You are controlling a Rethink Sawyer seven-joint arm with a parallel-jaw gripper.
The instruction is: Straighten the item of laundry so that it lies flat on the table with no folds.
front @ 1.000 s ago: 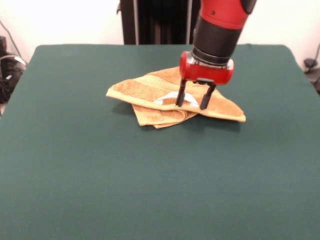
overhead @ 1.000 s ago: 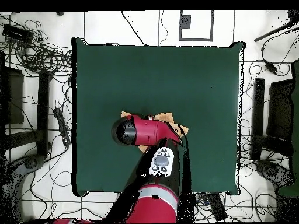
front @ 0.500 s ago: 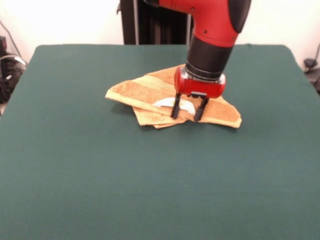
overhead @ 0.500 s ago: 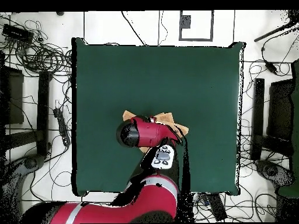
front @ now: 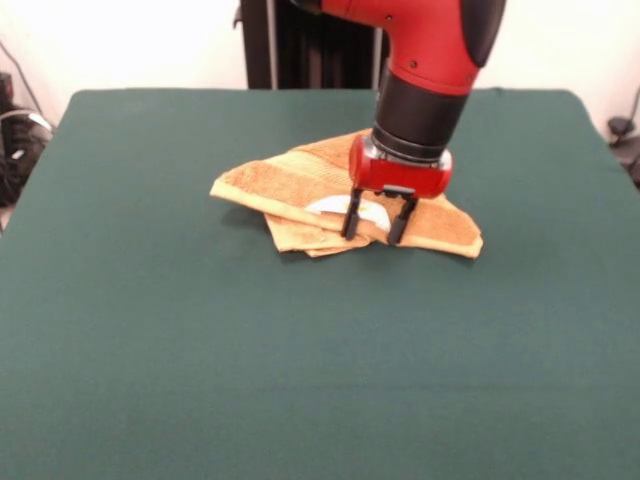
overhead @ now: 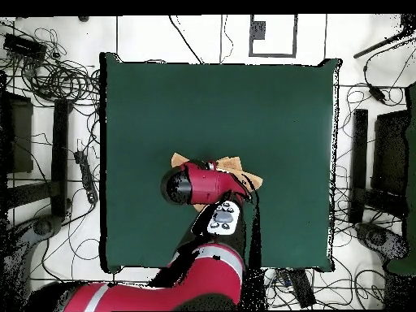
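Observation:
The orange-tan towel (front: 290, 185) lies crumpled and folded over itself on the dark green table (front: 200, 330), its white label (front: 335, 206) showing on top. My gripper (front: 371, 236) stands on the towel's near edge beside the label, open, its two black fingers (front: 350, 218) straddling a fold of cloth. In the overhead view the arm covers most of the towel (overhead: 242, 171), and only its corners stick out from under the wrist.
Cables, stands and equipment lie on the floor all round the table (overhead: 219, 106). A dark stand (front: 300, 40) rises behind the table's far edge. The green cloth stretches wide on every side of the towel.
Over the second the gripper dropped almost straight down onto the towel, dragging the right corner slightly inward. In the last half second nothing visibly moved.

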